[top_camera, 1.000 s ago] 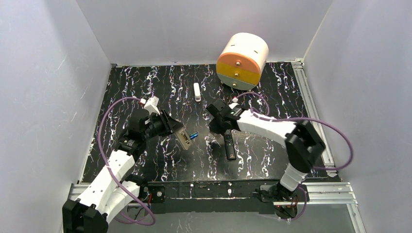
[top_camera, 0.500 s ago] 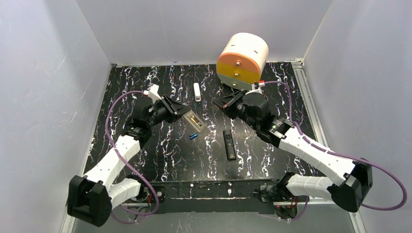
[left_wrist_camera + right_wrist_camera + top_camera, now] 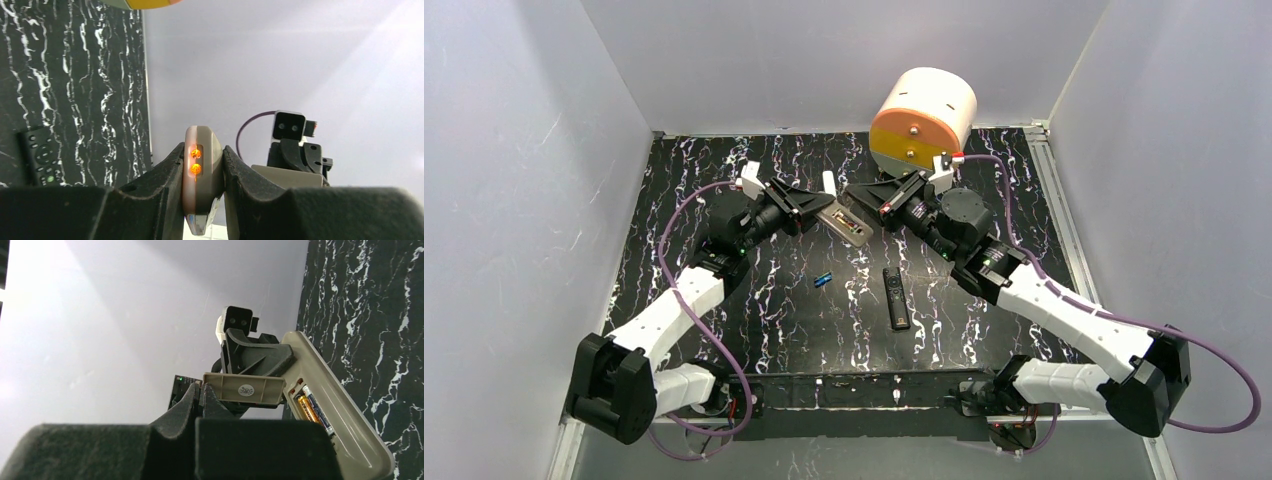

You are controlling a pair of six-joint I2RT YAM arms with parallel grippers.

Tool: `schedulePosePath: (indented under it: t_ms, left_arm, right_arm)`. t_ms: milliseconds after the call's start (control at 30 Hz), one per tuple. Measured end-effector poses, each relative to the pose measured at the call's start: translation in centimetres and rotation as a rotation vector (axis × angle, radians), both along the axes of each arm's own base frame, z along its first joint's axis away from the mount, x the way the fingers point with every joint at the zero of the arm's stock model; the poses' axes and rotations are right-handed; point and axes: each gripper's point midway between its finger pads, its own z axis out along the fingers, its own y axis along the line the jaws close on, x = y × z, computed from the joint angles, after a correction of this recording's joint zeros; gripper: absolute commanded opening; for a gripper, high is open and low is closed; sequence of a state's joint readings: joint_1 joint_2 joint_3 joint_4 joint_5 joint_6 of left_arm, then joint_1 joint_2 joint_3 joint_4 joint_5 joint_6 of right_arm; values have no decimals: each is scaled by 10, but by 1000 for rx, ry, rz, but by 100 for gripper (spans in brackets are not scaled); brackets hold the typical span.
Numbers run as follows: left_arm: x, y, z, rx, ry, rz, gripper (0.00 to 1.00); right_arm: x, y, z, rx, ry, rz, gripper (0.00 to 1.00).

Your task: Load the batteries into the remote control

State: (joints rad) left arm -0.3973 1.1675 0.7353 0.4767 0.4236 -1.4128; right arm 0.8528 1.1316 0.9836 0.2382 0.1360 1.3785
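Left claw (image 3: 202,156) clamped on remote control (image 3: 846,222), held above worktop (image 3: 774,300), gold-ended battery (image 3: 306,410) seated in open compartment. Right claw (image 3: 201,393) pinched shut on tan battery cover (image 3: 243,389) beside it. Blue battery (image 3: 823,279) lying loose on worktop.

The black, white-veined surface (image 3: 774,320) carries a tiny blue battery (image 3: 823,279) near its middle, with a slim black remote (image 3: 896,297) to the right of it. Farther back lies a small white stick (image 3: 828,182) — and at the rear edge, a round drawer box (image 3: 921,125).
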Motion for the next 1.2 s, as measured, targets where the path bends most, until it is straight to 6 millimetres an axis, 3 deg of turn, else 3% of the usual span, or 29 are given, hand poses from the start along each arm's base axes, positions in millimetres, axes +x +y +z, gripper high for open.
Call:
schedulePosePath:
  t_ms: [400,1200]
  left_arm:
    - [0,-3,24,-103,-17,-7,0]
    - [-1,-7,31,-172,-18,-34,0]
  right_arm:
    - [-5,14,-4,60,17,75,1]
    - [-2,23,6,153,4,99,1]
